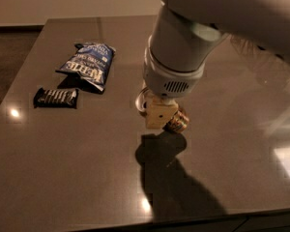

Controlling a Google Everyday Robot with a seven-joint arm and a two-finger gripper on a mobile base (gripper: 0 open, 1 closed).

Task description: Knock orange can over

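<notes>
The orange can is over the middle of the dark table, mostly hidden behind the gripper. Only an orange-gold rounded end shows at the right and a silver rim at the left, so it looks tipped well off upright. The gripper, a pale yellow block under the big white wrist, is low over the table and closed on the can. The arm comes in from the upper right and covers the rest of the can.
A blue chip bag lies at the back left. A dark snack bar lies in front of it near the left edge. The table's front edge runs along the bottom. The arm's shadow falls in front of the can.
</notes>
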